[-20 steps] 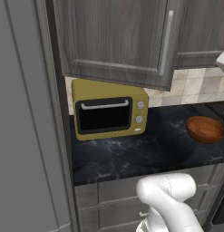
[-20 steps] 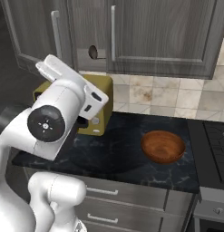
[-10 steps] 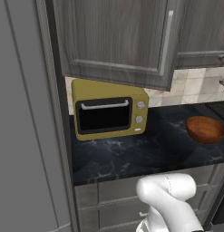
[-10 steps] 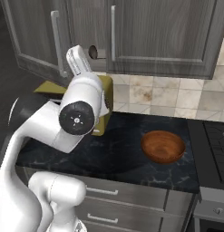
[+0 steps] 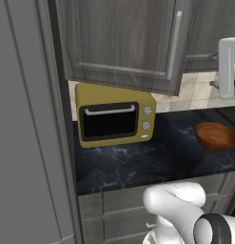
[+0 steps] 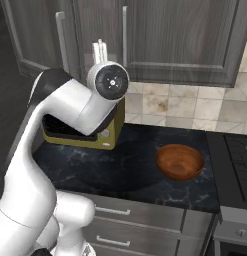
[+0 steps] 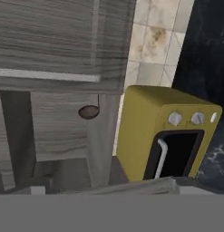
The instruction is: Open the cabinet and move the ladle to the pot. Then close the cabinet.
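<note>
Step one is done: the cabinet is already open. The dark grey-brown wood-grain wall cabinet [image 5: 121, 40] hangs above the mustard-yellow countertop oven [image 5: 114, 119] and its door stands open.

The hand [image 6: 100, 49] is raised in front of the cabinet fronts, spread wide and holding nothing. It's near the door's long silver bar handle [image 5: 173, 45] but not on it.

The hand view is rolled, so that handle [image 7: 45, 74] reads as a pale horizontal strip there. Below it is a small dark rounded shape on a thin stem [image 7: 88, 111]. That's probably the ladle's bowl, but you can't confirm it or say how it sits inside.

The reddish-brown wooden bowl [image 6: 179, 161] on the black marble worktop [image 5: 138, 164] isn't the target, so ignore it.

For the next move:
- Line the open fingers up with the ladle inside the cabinet before you close.
- Take the ladle out past the open door. The hinge is presumably on the side away from the handle.
- Keep the forearm clear of the oven top.
</note>
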Robot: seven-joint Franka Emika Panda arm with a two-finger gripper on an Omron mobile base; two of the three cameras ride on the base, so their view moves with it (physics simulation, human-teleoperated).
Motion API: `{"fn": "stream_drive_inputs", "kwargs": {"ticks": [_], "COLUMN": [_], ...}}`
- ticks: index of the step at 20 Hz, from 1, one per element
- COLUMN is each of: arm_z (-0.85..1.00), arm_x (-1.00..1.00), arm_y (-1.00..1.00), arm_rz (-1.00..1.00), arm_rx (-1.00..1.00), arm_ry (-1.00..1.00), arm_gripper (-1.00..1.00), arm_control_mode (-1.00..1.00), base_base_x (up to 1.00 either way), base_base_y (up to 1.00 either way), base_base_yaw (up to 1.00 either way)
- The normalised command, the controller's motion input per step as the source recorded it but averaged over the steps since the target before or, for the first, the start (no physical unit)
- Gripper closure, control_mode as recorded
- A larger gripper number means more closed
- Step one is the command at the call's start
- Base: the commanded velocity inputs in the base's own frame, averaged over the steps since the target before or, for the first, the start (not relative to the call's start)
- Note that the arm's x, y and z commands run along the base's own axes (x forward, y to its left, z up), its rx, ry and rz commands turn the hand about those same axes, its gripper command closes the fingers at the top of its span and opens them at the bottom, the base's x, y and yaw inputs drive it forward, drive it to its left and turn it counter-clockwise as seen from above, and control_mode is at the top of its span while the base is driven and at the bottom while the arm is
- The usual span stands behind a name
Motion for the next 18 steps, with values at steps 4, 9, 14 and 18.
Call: {"fn": "stream_drive_inputs", "kwargs": {"ticks": [4,9,14,18], "arm_z": [-0.22,-0.34,-0.25,-0.07], "arm_x": [0.57,0.57,0.57,0.41], "arm_y": [0.03,0.48,0.61,0.43], "arm_rz": [0.28,0.25,0.22,0.21], "arm_rx": [0.19,0.14,0.11,0.12], "arm_ry": [0.01,-0.01,-0.07,-0.07], "arm_gripper": [-1.00,-1.00,-1.00,-1.00], "arm_control_mode": [-1.00,-1.00,-1.00,-1.00], "base_base_x": [0.00,0.00,0.00,0.00], "base_base_y": [0.00,0.00,0.00,0.00], "base_base_yaw": [0.00,0.00,0.00,0.00]}}
